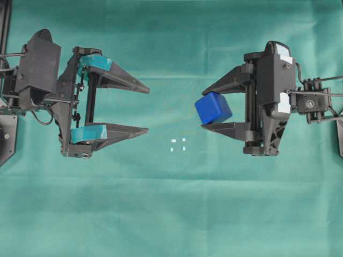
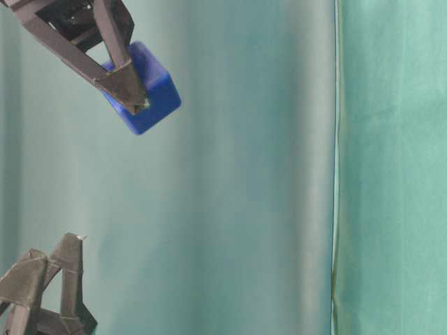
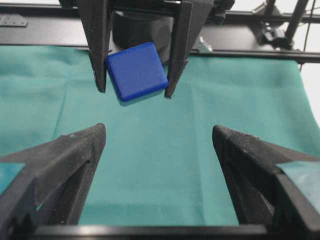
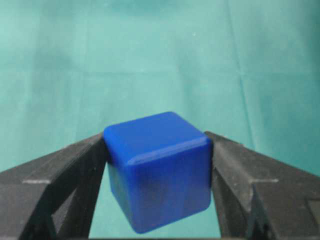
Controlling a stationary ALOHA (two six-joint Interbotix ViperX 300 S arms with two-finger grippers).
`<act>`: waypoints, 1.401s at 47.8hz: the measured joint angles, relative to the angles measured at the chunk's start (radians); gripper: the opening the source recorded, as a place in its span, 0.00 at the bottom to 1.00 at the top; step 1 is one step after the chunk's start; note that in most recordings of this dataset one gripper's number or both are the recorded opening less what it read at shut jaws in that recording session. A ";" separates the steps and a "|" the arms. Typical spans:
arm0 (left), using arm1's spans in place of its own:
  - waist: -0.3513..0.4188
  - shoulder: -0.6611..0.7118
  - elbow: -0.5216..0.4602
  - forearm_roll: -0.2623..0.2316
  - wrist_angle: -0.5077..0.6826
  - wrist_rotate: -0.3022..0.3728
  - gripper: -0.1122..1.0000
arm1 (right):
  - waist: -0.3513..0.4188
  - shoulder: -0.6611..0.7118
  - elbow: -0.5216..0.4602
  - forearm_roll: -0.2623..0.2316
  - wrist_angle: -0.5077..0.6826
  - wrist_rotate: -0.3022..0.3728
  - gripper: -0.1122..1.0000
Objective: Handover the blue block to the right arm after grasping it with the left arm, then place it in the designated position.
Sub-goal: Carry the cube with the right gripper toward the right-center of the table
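The blue block hangs tilted above the green cloth, with my right gripper shut on two of its opposite sides. The right wrist view shows the block wedged between both black fingers. My left gripper, banded with teal tape, stands open and holds nothing, well to the left of the block. From the left wrist the block faces my open left gripper across a gap. The designated position, four small white marks, lies on the cloth between the arms, nearer the front. At table level the block is in the air.
Green cloth covers the whole table, with faint fold lines. A black frame rail runs behind the right arm. At table level a vertical seam in the backdrop shows at the right.
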 measured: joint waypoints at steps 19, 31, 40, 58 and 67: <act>0.000 0.000 0.002 0.000 0.002 0.000 1.00 | 0.000 0.000 0.000 0.000 0.002 0.000 0.67; 0.000 0.000 0.002 0.000 0.002 0.000 1.00 | 0.000 0.000 0.000 -0.002 0.002 0.000 0.67; 0.000 0.000 0.002 0.000 0.002 0.000 1.00 | 0.000 0.000 0.000 0.000 0.002 0.000 0.67; 0.000 0.000 0.002 0.000 0.000 0.000 1.00 | 0.000 0.063 0.000 0.000 -0.034 0.002 0.67; 0.000 0.000 0.002 0.000 0.002 0.000 1.00 | 0.000 0.126 0.000 0.000 -0.086 0.002 0.67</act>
